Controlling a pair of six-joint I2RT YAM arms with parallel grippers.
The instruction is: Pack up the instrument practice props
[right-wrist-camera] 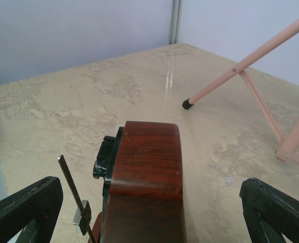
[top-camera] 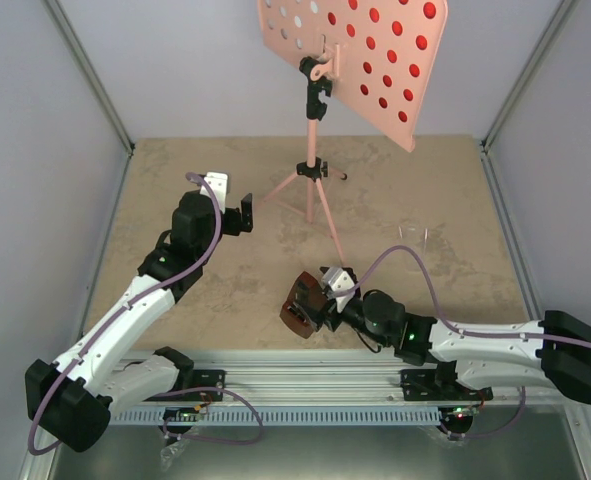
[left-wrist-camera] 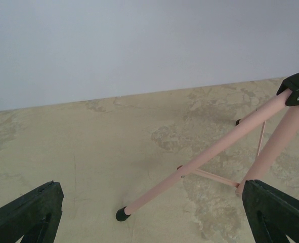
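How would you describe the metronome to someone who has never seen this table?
Start at the pink music stand. Just beyond the foot of its nearest leg sits the metronome, between the open fingers of the right gripper. It alone is dark brown wood.

- Metronome (right-wrist-camera: 144, 172): reddish-brown wood-grain casing, smooth and glossy, with a black plastic-looking part on one face.
- Its pendulum rod (right-wrist-camera: 70, 182): thin bare metal, dull grey.
- Music stand (left-wrist-camera: 210, 153): pink tubes with a smooth satin coat; joints (top-camera: 312, 168) and foot cap (left-wrist-camera: 122, 214) matt black.
- Desk (right-wrist-camera: 63, 101): mottled beige stone-look surface, smooth, faintly reflective.
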